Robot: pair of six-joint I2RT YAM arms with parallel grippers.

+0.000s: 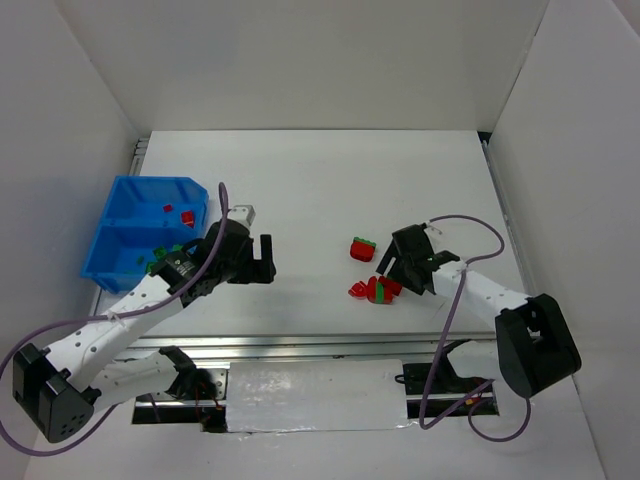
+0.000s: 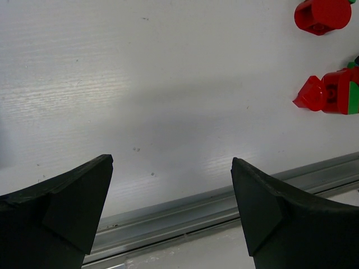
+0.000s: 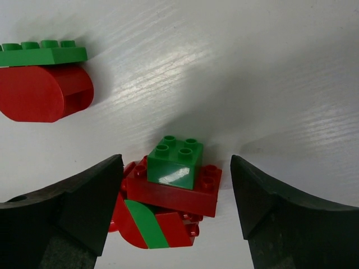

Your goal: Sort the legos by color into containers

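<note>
The green brick (image 3: pixel 178 168) is sitting studs-up on a red brick (image 3: pixel 168 196), with a red-and-green curved piece (image 3: pixel 148 230) tucked beneath them, all lying mid-tabletop (image 1: pixel 330 190), well apart from the blue bin (image 1: pixel 128 200); we are seeing the right tool (image 3: pixel 175 159) straddling this pile, jaws apart, gripping nothing; we are judging that squeezing here risks lifting green and red clipped together, putting mixed colours into one compartment, or pinching off-centre and squirting the pile sideways; the left tool (image 2: pixel 171 162) is hanging wide over bare tabletop.
</note>
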